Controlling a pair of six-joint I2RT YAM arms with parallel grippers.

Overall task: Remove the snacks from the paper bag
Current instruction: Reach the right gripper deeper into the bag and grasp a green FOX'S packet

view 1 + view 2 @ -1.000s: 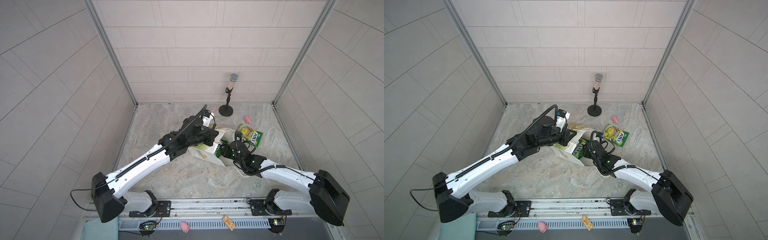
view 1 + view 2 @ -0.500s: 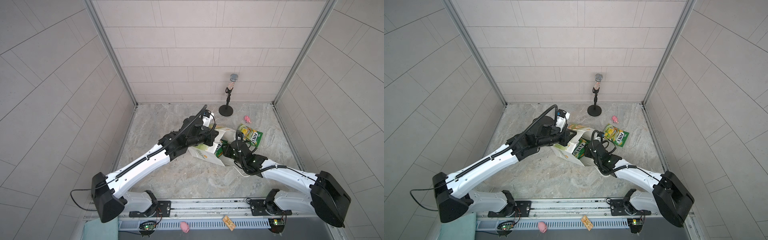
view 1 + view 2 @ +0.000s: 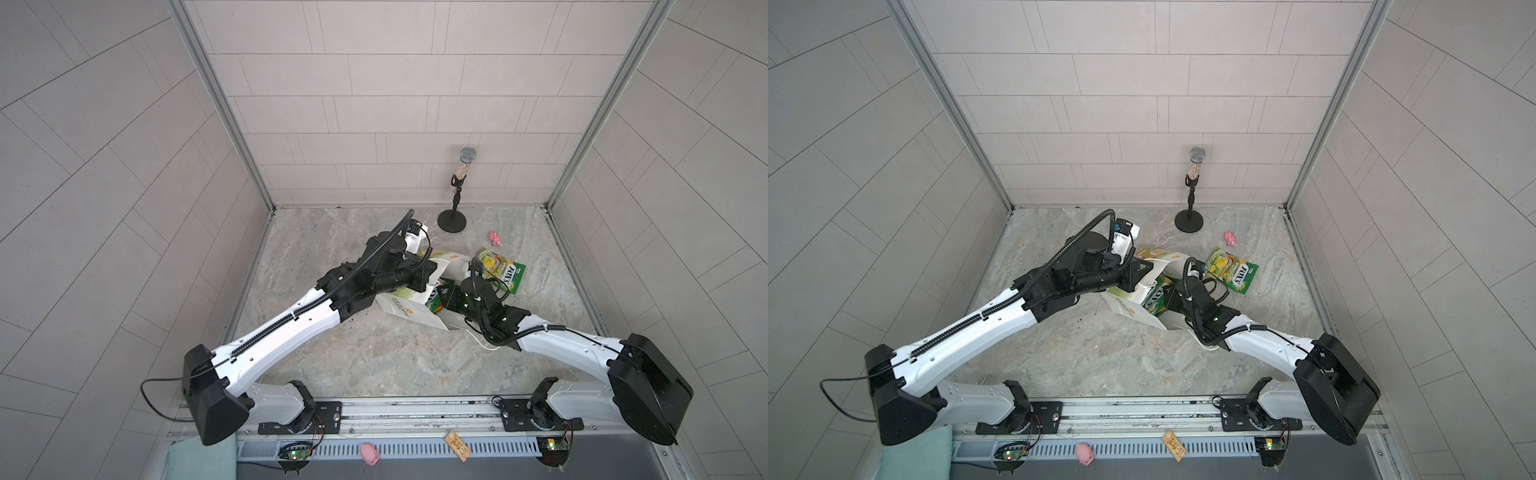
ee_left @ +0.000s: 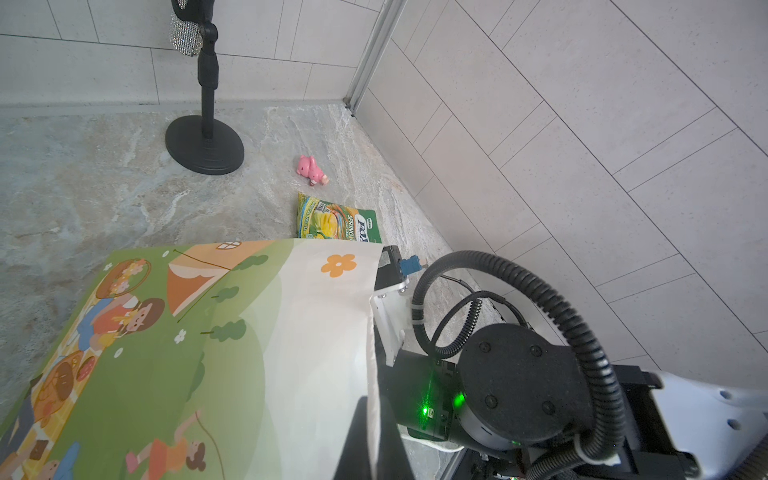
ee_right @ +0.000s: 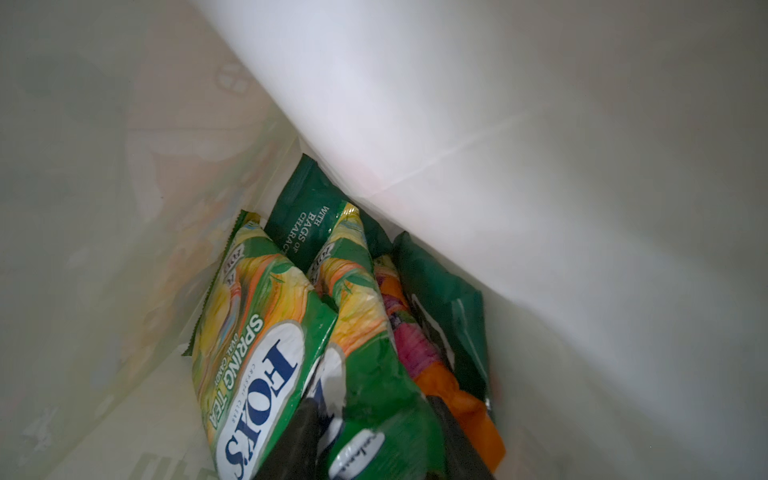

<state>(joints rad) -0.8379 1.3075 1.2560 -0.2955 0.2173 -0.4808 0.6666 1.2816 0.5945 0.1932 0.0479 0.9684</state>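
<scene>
At the left of both top views the left arm [image 3: 291,328] is stretched across the marbled floor [image 3: 374,357] toward the middle. The left gripper [image 3: 422,279] is clenched on the upper rim of the paper bag [image 3: 405,309]. In the left wrist view a thin edge of white paper is seen pinched between its dark fingers [image 4: 357,440]. The paper bag is tipped over near the middle of the floor. Its illustrated green side is turned upward and its mouth is turned toward the right arm [image 3: 561,338], whose wrist is buried in that mouth.

Inside the bag, in the right wrist view, five snacks are seen packed close together at the bottom. A yellow-green candy packet [image 5: 257,353] marked FOX'S is touched by a second yellow-green packet [image 5: 365,316]. An orange and pink packet [image 5: 415,345] is wedged just beside that, and two dark green packets are seen beyond and alongside all three. The right gripper [image 5: 374,436] is closed partway around the second yellow-green packet, with one dark finger [image 5: 299,440] pressed on each side of it, so that packet is grasped.

To the right of the bag, outside it, a third yellow-green packet [image 3: 500,270] is laid flat on the floor, near the rim. Farther back a microphone stand [image 3: 452,220] is set upright, and a small pink toy [image 3: 494,238] is seen lying on its side just to the right of the stand's base
</scene>
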